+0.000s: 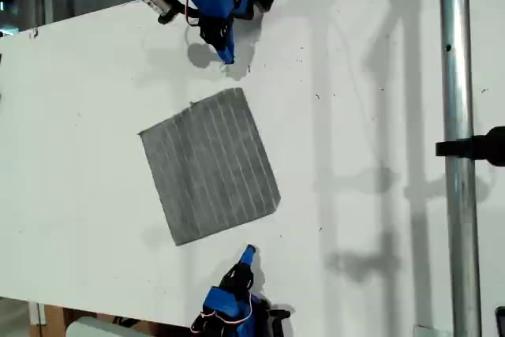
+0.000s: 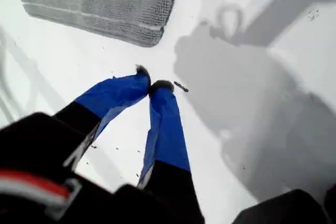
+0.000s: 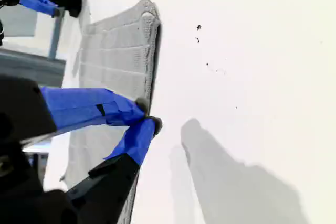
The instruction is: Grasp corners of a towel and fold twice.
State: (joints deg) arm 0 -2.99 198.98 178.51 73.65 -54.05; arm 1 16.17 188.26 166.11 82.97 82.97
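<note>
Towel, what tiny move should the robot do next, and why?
Probably open the jaws of my first gripper and ease toward the nearest corner. The towel lies flat and folded, and those jaws are shut over bare table, short of that corner.

The towel (image 1: 211, 165) is grey with thin pale parallel stripes, and it lies on a plain white table (image 1: 79, 116) flecked with a few tiny dark specks. My first gripper (image 2: 149, 83) has bright blue fingers with dark tips, above a black body. My second gripper (image 3: 148, 115) shows the same blue fingers and black body. A silver metal pole (image 1: 458, 147) carries a black clamp (image 1: 477, 147).
</note>
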